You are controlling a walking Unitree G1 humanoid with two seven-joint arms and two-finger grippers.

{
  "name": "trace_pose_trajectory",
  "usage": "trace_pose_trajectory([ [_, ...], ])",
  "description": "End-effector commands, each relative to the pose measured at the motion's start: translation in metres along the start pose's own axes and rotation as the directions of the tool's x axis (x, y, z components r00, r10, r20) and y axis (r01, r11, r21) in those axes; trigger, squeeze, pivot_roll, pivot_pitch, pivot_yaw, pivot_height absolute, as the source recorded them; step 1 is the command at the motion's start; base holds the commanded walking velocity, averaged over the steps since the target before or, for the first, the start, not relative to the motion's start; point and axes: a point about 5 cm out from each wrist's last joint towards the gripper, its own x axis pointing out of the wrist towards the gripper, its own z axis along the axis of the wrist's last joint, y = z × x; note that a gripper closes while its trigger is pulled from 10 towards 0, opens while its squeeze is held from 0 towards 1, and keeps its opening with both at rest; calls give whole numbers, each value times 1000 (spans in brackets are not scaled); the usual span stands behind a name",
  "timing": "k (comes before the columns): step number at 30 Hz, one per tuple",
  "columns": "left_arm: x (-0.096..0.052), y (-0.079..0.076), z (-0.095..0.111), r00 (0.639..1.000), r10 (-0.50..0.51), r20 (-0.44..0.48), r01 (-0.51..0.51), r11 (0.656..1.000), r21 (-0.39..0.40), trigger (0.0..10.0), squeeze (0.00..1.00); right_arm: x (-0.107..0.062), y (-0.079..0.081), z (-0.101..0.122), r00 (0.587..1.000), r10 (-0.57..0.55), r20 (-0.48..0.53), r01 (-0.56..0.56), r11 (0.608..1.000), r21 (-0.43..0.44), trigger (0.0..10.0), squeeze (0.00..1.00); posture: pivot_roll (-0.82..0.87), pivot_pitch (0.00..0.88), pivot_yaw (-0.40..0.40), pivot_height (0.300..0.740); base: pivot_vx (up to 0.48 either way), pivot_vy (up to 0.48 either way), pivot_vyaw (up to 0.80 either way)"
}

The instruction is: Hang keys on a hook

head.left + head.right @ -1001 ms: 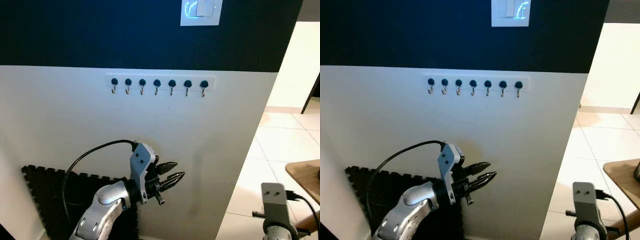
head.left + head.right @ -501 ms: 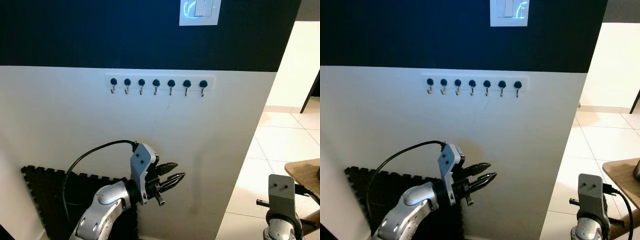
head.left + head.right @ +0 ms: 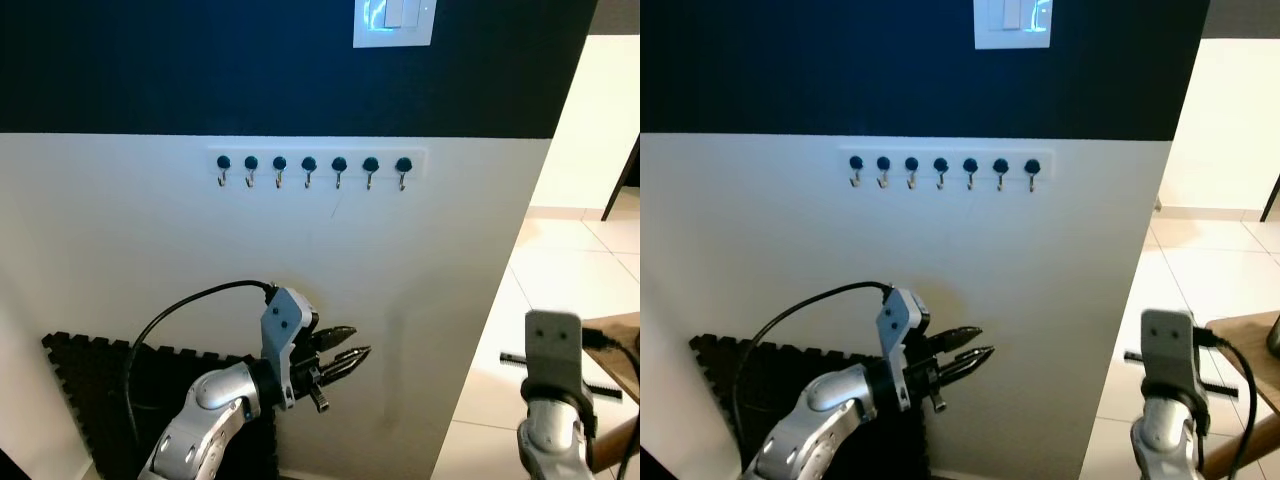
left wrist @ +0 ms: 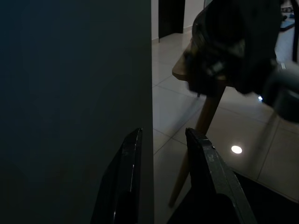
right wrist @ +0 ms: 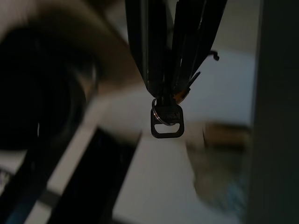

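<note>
The keys (image 5: 167, 119) are pinched between the right gripper (image 5: 175, 88)'s closed black fingers, seen in the right wrist view hanging below the fingertips with a split ring and a dark squared key head dangling free; only that 1 head can be made out in the blur. In the head views the right arm sits at about 4 o'clock in the frame, low beside the wall's outer corner, with the wrist block (image 3: 553, 345) facing the camera and the keys themselves hidden behind it. The hook rail (image 3: 316, 165) is at about 12 o'clock, high on the white part of the wall (image 3: 120, 240) just under the dark band, carrying 7 small hooks with dark round caps, and every hook looks bare. A light switch (image 3: 394, 20) sits above it on the dark band. The left gripper (image 3: 340, 360) is raised near 6 o'clock, close to the wall, its fingers slightly parted and holding nothing, and seems to have no part in the job. By my reading, the pick-up is done and the hanging is all still to do: the right arm must rise well up toward the rail, and the ring must be slipped over 1 hook before letting go. A dark foam mat (image 3: 100, 385) leans at 8 o'clock.
</note>
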Motion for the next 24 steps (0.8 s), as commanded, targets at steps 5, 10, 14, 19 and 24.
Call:
trace_pose_trajectory([
  [5,-2,-2,0,1000,-13,-19,13,1000,20,10000,0,3,9,42,979,52,196,-56,998,14,10000,0,14,74,45,740,0,0,0],
  [10,-2,-3,0,1000,-14,-18,15,1000,19,10000,0,0,16,71,928,109,356,-118,993,4,10000,0,14,73,43,740,0,0,0],
  [14,-2,-3,0,1000,-16,-19,16,1000,19,10000,0,-2,18,76,920,121,373,-138,990,21,10000,0,13,71,43,740,0,0,0],
  [19,-2,-4,-2,999,-25,-29,25,999,25,10000,0,-6,39,67,904,325,278,-374,916,145,10000,0,9,66,46,740,0,0,0],
  [24,-2,-5,-4,998,-36,-44,37,999,26,10000,0,-17,53,49,839,510,188,-542,812,216,10000,0,9,63,45,740,0,0,0],
])
